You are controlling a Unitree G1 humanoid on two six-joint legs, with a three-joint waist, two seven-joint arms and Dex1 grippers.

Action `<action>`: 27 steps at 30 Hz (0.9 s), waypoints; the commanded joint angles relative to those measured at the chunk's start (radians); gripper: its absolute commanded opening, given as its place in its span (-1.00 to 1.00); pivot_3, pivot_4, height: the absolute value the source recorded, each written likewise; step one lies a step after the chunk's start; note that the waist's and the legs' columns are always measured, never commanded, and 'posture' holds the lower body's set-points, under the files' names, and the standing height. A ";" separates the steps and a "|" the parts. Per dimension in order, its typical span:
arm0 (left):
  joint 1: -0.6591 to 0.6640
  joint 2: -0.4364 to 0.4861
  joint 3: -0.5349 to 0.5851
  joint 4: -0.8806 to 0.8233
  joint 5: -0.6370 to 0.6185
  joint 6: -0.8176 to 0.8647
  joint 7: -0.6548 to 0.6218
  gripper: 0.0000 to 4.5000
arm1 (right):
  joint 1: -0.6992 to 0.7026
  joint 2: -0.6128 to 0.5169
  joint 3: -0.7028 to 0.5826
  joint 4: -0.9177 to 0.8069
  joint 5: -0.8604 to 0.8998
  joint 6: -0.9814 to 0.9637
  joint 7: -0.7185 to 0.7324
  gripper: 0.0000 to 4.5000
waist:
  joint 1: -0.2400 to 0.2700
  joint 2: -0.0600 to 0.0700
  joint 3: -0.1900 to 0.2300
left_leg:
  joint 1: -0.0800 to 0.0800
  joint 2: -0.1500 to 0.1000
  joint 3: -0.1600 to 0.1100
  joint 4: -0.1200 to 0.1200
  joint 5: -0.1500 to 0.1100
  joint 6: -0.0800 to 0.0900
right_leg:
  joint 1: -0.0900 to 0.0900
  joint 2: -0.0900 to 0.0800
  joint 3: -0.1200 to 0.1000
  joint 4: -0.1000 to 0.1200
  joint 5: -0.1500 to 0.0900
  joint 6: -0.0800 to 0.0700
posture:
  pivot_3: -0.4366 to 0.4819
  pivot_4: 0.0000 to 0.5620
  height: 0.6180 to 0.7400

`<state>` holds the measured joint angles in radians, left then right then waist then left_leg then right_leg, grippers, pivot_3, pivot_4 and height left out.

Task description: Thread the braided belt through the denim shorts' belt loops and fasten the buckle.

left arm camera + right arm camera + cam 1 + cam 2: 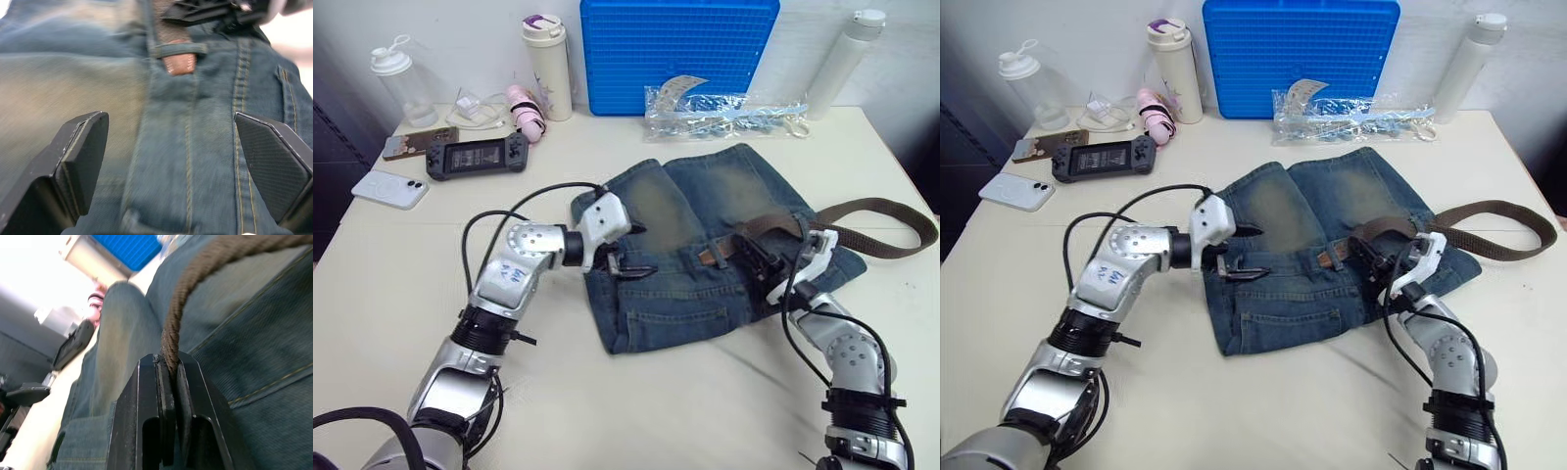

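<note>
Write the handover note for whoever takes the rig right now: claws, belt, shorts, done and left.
Right claw: shut on the braided belt, pinching the strap edge-on over the waistband.
Left claw: open, empty, hovering above the waistband of the denim shorts, facing the belt tip.
Shorts lie flat on the table. The belt's leather tip has passed under one of the belt loops; the rest of the strap trails off toward the robot's right in a loop on the table.
Done: at least one loop threaded.
Left: the remaining loops, then fastening. The buckle cannot be made out.
</note>
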<state>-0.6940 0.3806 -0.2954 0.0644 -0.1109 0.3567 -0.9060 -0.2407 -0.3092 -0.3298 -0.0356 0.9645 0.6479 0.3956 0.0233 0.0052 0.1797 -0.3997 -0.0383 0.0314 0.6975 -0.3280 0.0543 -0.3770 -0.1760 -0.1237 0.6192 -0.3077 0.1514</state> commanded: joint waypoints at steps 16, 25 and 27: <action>-0.146 -0.195 -0.187 0.378 0.423 -0.587 0.336 0.98 | 0.056 0.065 0.073 -0.083 -0.128 0.025 -0.091 -1.00 | 0.000 -0.001 0.000 | 0.004 0.000 0.003 -0.003 0.000 0.000 | 0.000 0.000 0.001 0.001 0.000 0.000 | -0.05 -0.47 0.22; -0.165 -0.216 -0.164 0.417 0.457 -0.647 0.398 0.98 | 0.054 0.077 0.066 -0.090 -0.118 0.030 -0.105 -1.00 | 0.000 -0.001 0.000 | 0.004 0.001 0.003 -0.003 0.000 0.000 | 0.000 0.000 0.001 0.001 0.000 0.000 | -0.05 -0.47 0.22; -0.172 -0.212 -0.159 0.413 0.464 -0.665 0.414 0.98 | 0.054 0.077 0.065 -0.090 -0.116 0.033 -0.106 -1.00 | 0.000 -0.001 0.000 | 0.004 0.001 0.003 -0.003 0.000 0.000 | 0.000 0.000 0.001 0.001 0.000 0.000 | -0.05 -0.47 0.22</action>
<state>-0.8402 0.1733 -0.4793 0.4897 0.3457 -0.2802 -0.5204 -0.2111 -0.2455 -0.2827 -0.1335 0.8443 0.6377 0.2936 0.0238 0.0045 0.1793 -0.3958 -0.0378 0.0345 0.6945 -0.3282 0.0541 -0.3766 -0.1763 -0.1231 0.6199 -0.3078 0.1512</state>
